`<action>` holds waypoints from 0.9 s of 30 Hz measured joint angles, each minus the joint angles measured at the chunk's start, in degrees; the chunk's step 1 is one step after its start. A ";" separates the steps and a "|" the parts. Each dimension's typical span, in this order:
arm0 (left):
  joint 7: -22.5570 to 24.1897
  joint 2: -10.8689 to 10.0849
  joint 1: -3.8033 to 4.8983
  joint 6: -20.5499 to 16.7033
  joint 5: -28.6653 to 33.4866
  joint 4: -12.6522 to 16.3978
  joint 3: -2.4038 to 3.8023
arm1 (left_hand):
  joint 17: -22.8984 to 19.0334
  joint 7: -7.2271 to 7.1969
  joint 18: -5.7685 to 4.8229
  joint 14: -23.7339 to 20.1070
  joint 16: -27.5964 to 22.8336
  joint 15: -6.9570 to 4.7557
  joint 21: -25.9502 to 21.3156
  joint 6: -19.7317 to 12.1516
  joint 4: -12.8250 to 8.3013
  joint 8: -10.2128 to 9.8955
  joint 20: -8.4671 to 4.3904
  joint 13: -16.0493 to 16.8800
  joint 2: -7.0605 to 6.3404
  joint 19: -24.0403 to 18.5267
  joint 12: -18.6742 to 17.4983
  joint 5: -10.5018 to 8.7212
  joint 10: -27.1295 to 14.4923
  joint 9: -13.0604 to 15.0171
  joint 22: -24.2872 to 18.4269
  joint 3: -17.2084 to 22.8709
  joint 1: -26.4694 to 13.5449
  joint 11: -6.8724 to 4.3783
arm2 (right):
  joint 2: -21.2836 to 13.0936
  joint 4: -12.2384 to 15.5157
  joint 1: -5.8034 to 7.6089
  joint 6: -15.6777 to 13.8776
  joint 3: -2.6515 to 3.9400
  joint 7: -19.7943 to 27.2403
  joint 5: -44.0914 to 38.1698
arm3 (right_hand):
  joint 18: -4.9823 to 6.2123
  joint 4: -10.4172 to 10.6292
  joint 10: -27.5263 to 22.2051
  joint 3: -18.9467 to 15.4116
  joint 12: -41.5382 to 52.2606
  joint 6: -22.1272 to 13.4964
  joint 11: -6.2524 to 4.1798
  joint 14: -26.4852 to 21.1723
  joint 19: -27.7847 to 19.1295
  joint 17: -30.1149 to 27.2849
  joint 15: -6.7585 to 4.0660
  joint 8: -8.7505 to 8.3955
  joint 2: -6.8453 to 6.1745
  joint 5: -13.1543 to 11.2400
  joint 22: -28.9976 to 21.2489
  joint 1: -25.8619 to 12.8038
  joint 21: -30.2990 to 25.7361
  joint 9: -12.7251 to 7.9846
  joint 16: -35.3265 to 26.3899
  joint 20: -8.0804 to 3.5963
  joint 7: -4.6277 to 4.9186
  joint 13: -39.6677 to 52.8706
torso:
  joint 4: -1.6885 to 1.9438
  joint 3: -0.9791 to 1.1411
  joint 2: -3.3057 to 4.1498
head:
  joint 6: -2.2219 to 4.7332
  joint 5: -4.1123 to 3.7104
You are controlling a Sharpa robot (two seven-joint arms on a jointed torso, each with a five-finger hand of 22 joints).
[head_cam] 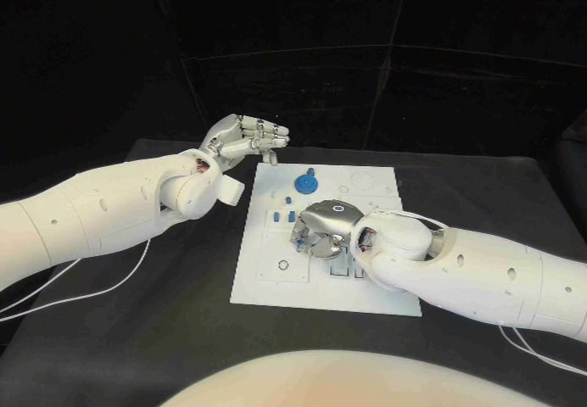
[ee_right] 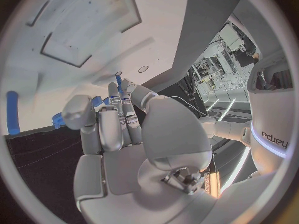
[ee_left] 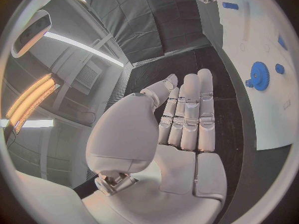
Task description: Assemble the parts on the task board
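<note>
The white task board [head_cam: 276, 280] lies in the middle of the table. On its far half rests a blue gear [head_cam: 306, 182], which also shows beside my left hand's fingers as the blue gear [ee_left: 258, 75]. Small blue parts [head_cam: 280, 216] stand near the board's left side. My right hand [head_cam: 324, 231] hovers low over the board's centre, its thumb and fingers [ee_right: 115, 117] curled around a small blue part [ee_right: 95, 102]. A blue peg [ee_right: 12, 119] lies further off on the board. My left hand [head_cam: 248, 136] hangs off the board's far left corner, fingers [ee_left: 190, 114] straight, holding nothing.
The black table [head_cam: 147, 331] surrounds the board, with free room at the front left and far right. White cables [head_cam: 74, 292] trail from my left arm across the table. My right forearm [head_cam: 489, 280] crosses the board's right edge.
</note>
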 measured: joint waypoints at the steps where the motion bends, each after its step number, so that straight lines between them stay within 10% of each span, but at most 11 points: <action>1: -0.01 0.00 0.00 0.01 0.00 -0.01 0.00 | 0.00 0.00 0.00 0.00 0.00 0.00 0.00 0.00 0.00 0.00 0.00 0.00 0.00 0.00 0.00 0.00 0.00 0.00 0.00 0.00 0.00 0.00 | 0.00 0.00 -0.01 0.03 0.00 0.01 0.02 | 0.00 0.00 0.00 0.00 0.00 0.00 0.00 0.00 0.00 0.00 0.00 0.00 0.00 0.00 0.00 0.00 0.00 0.00 0.00 0.00 0.00 0.00 | 0.00 0.00 0.00 | 0.00 0.00; 27: -0.06 0.11 0.00 0.17 0.00 -0.15 0.00 | -0.14 0.00 0.00 0.00 0.00 0.00 -0.21 0.00 0.17 0.00 0.00 0.00 0.00 0.00 0.00 0.00 0.00 0.00 -0.05 -0.17 0.00 0.00 | 0.81 -1.15 -0.13 0.68 0.11 0.01 0.20 | 0.00 0.00 0.00 0.00 0.00 0.02 0.00 0.00 0.00 -0.07 0.00 -0.16 0.00 0.00 -0.04 0.00 0.00 0.00 0.00 0.00 0.03 0.01 | -0.03 0.00 -0.01 | 0.02 -0.20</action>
